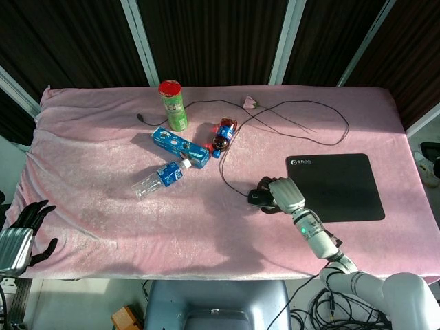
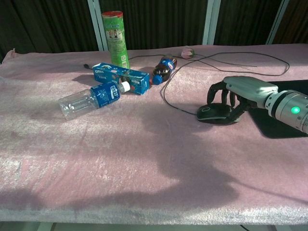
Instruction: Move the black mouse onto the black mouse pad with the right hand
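The black mouse [image 1: 256,198] [image 2: 211,112] lies on the pink cloth, just left of the black mouse pad [image 1: 340,185] [image 2: 284,129]. Its cable [image 1: 295,113] loops back across the table. My right hand [image 1: 285,194] [image 2: 240,91] arches over the mouse, fingers curled down on its far side and thumb against its near rear, gripping it. The mouse rests on the cloth, off the pad. My left hand [image 1: 20,237] hangs off the table's near left corner with its fingers spread and nothing in it; the chest view does not show it.
Left of the mouse lie a clear bottle with a blue label [image 1: 159,177] [image 2: 89,100], a blue box [image 1: 180,147] [image 2: 126,77] and a small cola bottle [image 1: 224,134]. A green can [image 1: 173,104] stands behind them. A pink flower [image 1: 250,103] lies at the back.
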